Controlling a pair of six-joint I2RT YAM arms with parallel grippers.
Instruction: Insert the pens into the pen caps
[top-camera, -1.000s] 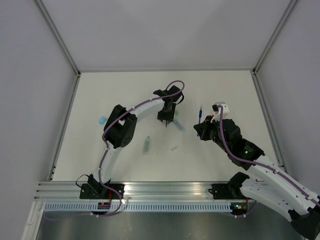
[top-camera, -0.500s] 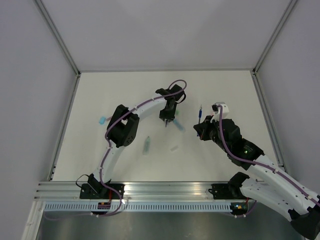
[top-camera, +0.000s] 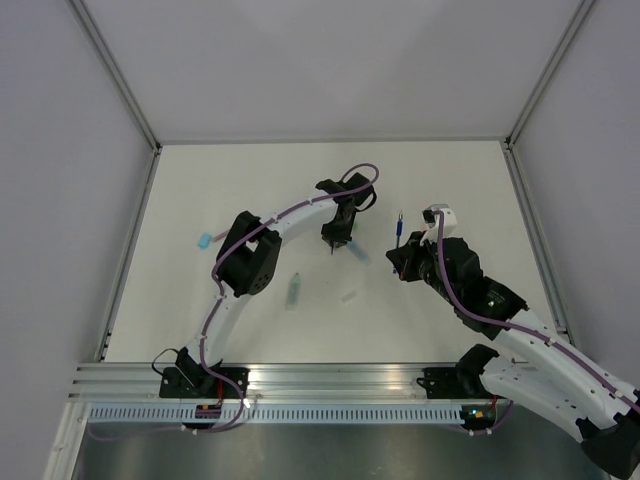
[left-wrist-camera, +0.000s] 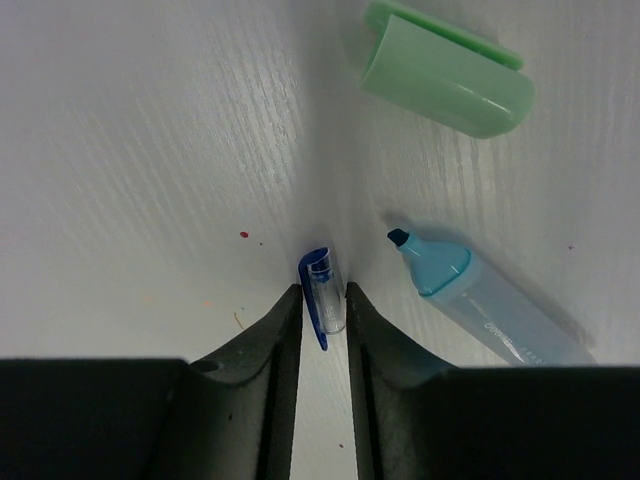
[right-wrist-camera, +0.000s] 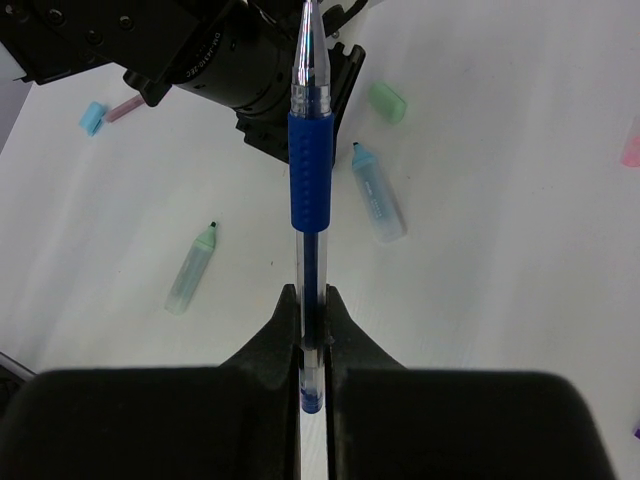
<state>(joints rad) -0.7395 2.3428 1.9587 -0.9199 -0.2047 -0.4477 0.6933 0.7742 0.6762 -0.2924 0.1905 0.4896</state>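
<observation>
In the left wrist view my left gripper (left-wrist-camera: 323, 289) points down at the table, closing on a small clear pen cap (left-wrist-camera: 329, 297) with a blue clip; the fingertips are on either side of it and it lies on the white surface. From above, this gripper (top-camera: 335, 246) is at the table's middle. My right gripper (right-wrist-camera: 312, 297) is shut on a blue pen (right-wrist-camera: 308, 160) with a clear barrel and blue grip, its tip sticking out past the fingers. In the top view the pen (top-camera: 400, 226) juts from the right gripper (top-camera: 403, 258), apart from the left one.
An uncapped light blue highlighter (left-wrist-camera: 500, 305) and a mint green cap (left-wrist-camera: 445, 70) lie close to the left fingers. A green highlighter (top-camera: 294, 290), a light blue cap (top-camera: 205, 241) with a pinkish pen (right-wrist-camera: 125, 107) beside it, and a small clear piece (top-camera: 349, 296) lie around.
My left gripper has shifted slightly right and its jaws have narrowed around the clear cap. The right arm and its pen have not moved.
</observation>
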